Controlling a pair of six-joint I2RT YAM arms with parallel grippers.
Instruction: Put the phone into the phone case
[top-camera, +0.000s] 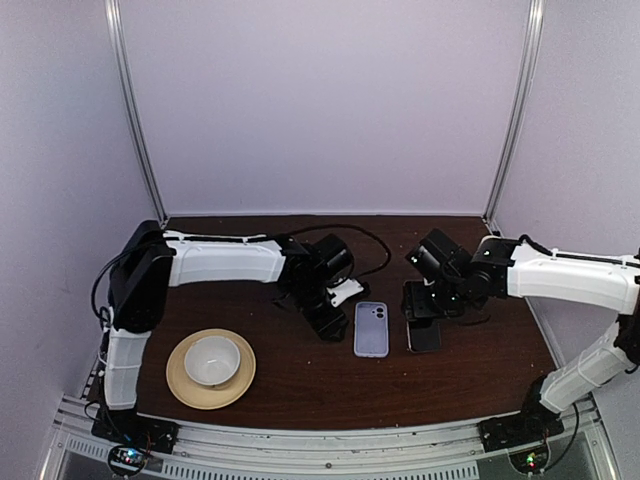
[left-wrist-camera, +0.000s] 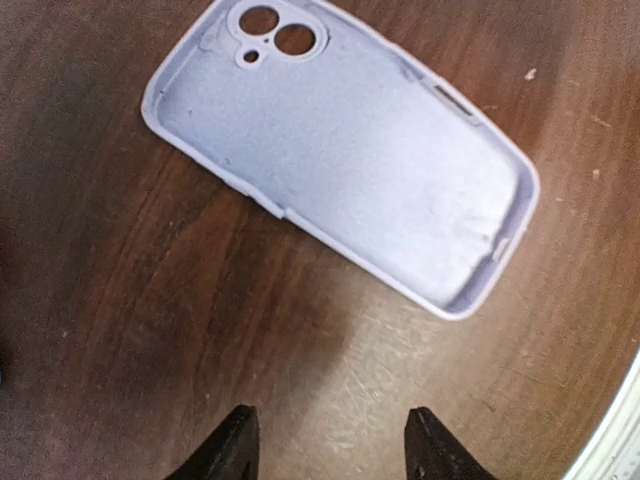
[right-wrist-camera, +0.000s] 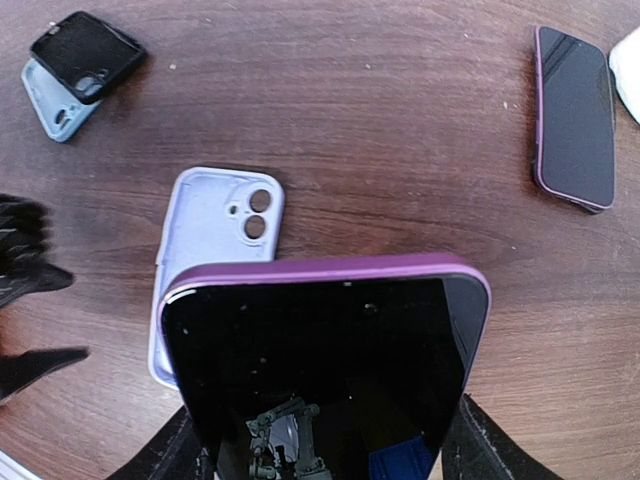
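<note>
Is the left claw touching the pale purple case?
Apart. The left wrist view shows bare brown table between the left claw and the pale purple case.

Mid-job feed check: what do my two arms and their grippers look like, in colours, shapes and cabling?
The left arm and right arm both have white link shells with black joints and black bases. A black cable loops behind the left arm. The left gripper has two dark, pointed fingers. The right gripper is black too. No readable markings show.
</note>
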